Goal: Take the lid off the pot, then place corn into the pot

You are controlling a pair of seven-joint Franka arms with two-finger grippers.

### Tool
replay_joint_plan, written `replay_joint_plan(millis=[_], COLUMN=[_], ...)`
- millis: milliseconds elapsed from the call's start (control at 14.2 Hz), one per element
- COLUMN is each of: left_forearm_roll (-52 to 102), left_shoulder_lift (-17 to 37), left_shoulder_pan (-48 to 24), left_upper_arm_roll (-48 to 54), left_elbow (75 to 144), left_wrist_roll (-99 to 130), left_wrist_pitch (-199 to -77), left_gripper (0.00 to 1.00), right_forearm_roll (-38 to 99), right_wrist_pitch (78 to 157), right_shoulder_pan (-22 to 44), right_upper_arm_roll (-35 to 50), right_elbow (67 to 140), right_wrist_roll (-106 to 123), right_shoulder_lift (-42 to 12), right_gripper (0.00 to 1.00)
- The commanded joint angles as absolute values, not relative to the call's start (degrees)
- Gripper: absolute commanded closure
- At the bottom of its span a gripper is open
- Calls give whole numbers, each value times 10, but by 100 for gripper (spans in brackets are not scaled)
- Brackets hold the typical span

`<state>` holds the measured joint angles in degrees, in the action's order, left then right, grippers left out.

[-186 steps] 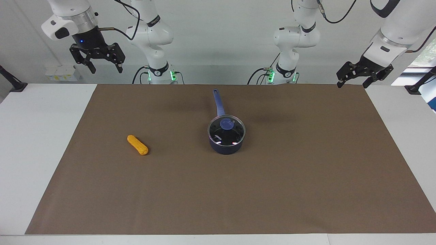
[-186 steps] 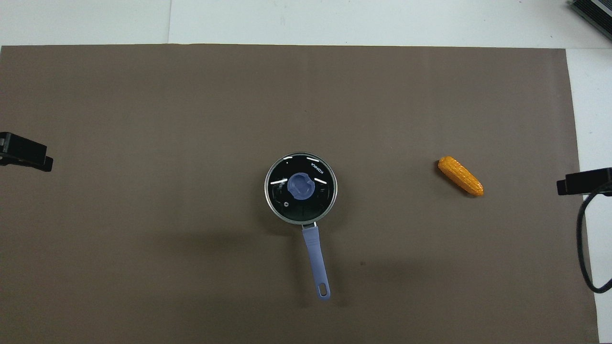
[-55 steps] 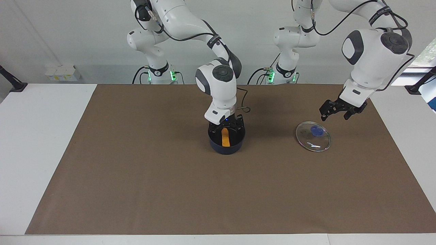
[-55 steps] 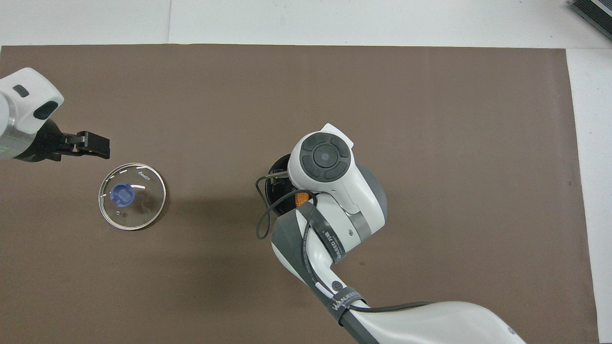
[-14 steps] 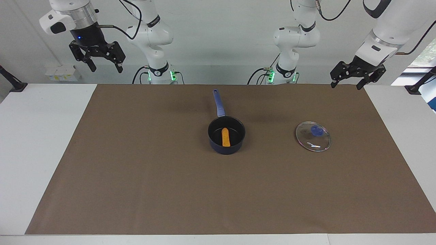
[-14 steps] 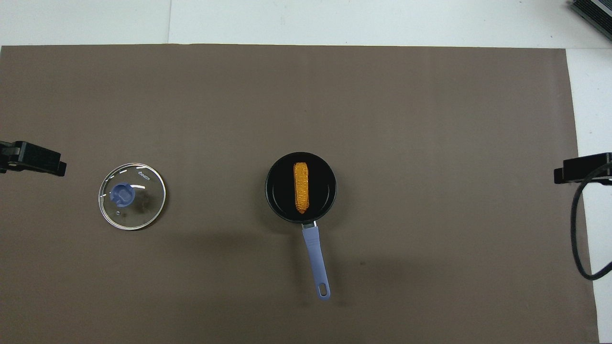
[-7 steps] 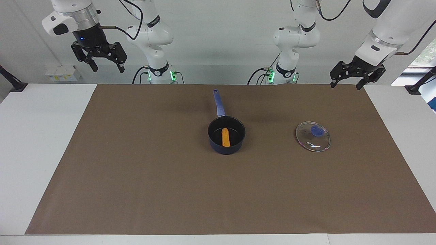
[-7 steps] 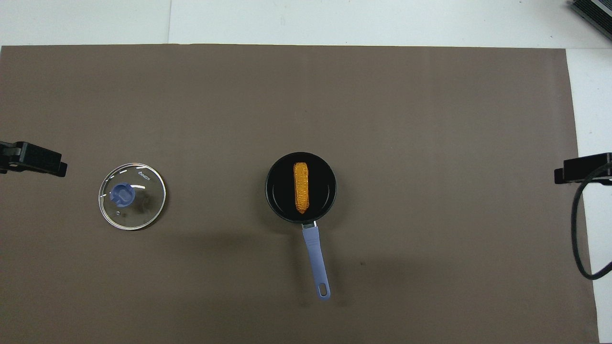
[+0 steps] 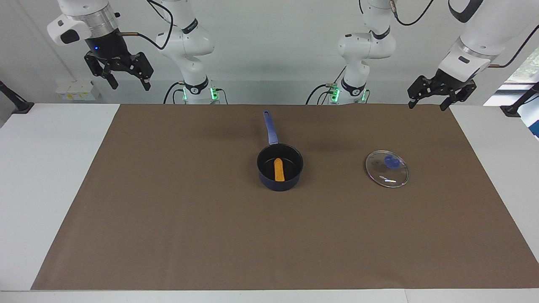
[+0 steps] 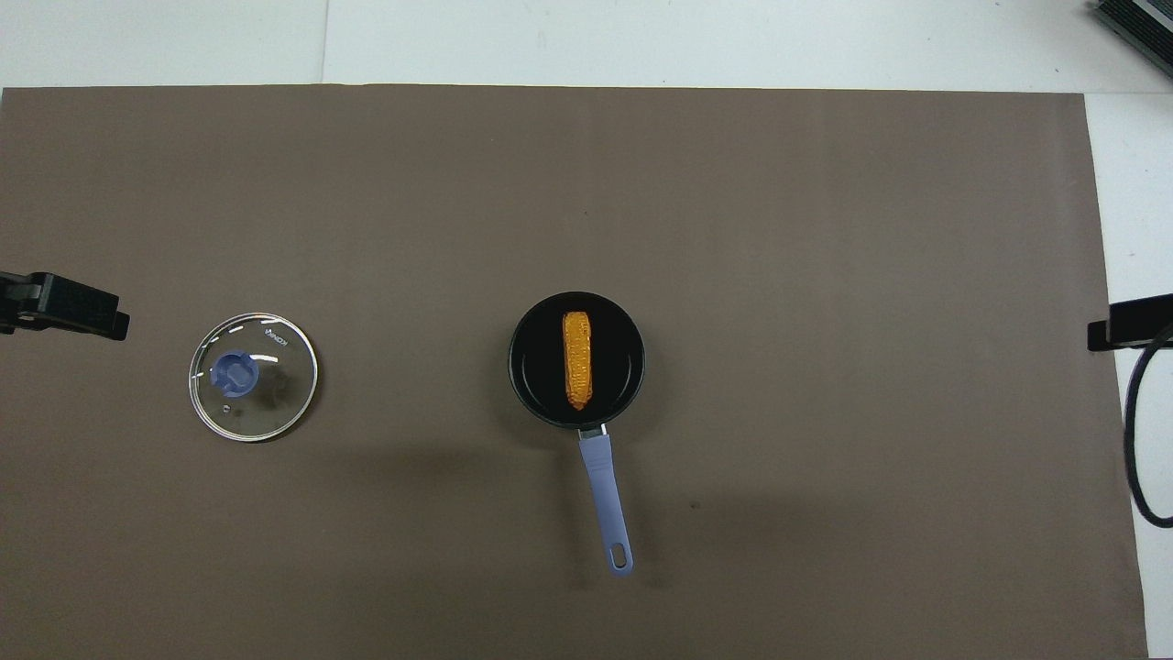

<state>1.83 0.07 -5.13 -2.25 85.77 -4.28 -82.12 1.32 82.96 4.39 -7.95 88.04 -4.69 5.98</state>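
Note:
The navy pot (image 9: 269,182) (image 10: 531,403) stands mid-mat, its handle pointing toward the robots. The orange-yellow corn (image 9: 278,169) (image 10: 576,359) lies inside it. The glass lid (image 9: 387,168) (image 10: 253,377) with its blue knob lies flat on the mat toward the left arm's end, apart from the pot. My left gripper (image 9: 428,98) is open and empty, raised over the mat's corner at the left arm's end. My right gripper (image 9: 129,81) is open and empty, raised high over the table's edge at the right arm's end. Only the gripper tips show in the overhead view.
A brown mat (image 9: 210,235) (image 10: 825,229) covers most of the white table (image 9: 46,168). A black cable (image 10: 1132,440) hangs by the right gripper at the mat's edge.
The right gripper has shifted a little outward toward its end of the table. The left gripper has barely moved and the pot has not moved; the corn has gone into the pot and the lid onto the mat.

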Motion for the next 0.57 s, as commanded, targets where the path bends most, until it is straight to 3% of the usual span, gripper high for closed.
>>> replay_joint_plan(millis=[0,495], left_forearm_roll=[24,23], left_shoulder_lift=[-4,-4], left_shoulder_pan=[-58,-58], left_upper_arm_roll=[-26,-25], left_elbow=[856,857], left_wrist_roll=[-41,-41], left_wrist_pitch=[-809,-809], left_gripper=[0,0], right_forearm_roll=[25,11], right_wrist_pitch=[822,820], right_shoulder_pan=[19,31], right_upper_arm_roll=[-61,-60], right_elbow=[889,889], right_wrist_roll=[-33,-32], right_shoulder_lift=[65,66], right_gripper=[0,0])
